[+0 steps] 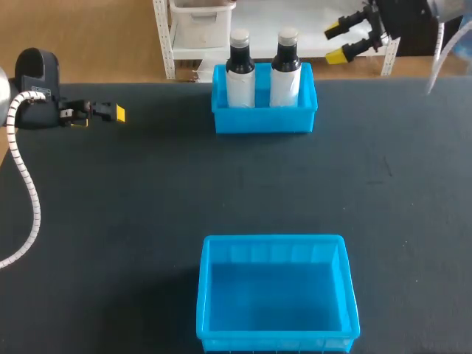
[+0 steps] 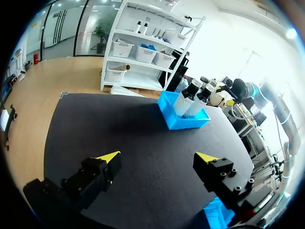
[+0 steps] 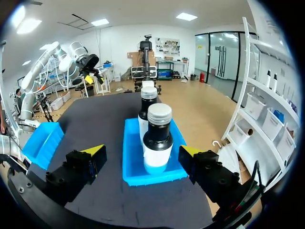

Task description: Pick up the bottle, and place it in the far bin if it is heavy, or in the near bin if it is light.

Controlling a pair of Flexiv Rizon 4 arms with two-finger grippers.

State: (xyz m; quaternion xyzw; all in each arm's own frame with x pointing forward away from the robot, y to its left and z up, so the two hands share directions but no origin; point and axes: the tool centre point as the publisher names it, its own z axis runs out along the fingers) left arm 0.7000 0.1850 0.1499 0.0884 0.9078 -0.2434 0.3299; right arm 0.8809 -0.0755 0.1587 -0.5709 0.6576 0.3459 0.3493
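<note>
Two white bottles with black necks and silver-white caps, one (image 1: pixel 240 74) and the other (image 1: pixel 285 71), stand upright side by side in the far blue bin (image 1: pixel 264 120). The near blue bin (image 1: pixel 204 295) holds nothing. My right gripper (image 1: pixel 335 43) hangs open past the table's far edge, behind and to the right of the far bin. In the right wrist view that gripper (image 3: pixel 142 151) faces the closer bottle (image 3: pixel 157 138), its fingers apart and touching nothing; the second bottle (image 3: pixel 147 102) stands behind. My left gripper (image 1: pixel 99 116) is open at the far left, its fingers (image 2: pixel 108 157) over bare mat.
The black mat (image 1: pixel 147 192) covers the table between the two bins. A white coiled cable (image 1: pixel 28 184) hangs from my left arm along the left edge. In the left wrist view the far bin (image 2: pixel 178 121) lies well ahead and a corner of the near bin (image 2: pixel 217 214) shows beside the gripper.
</note>
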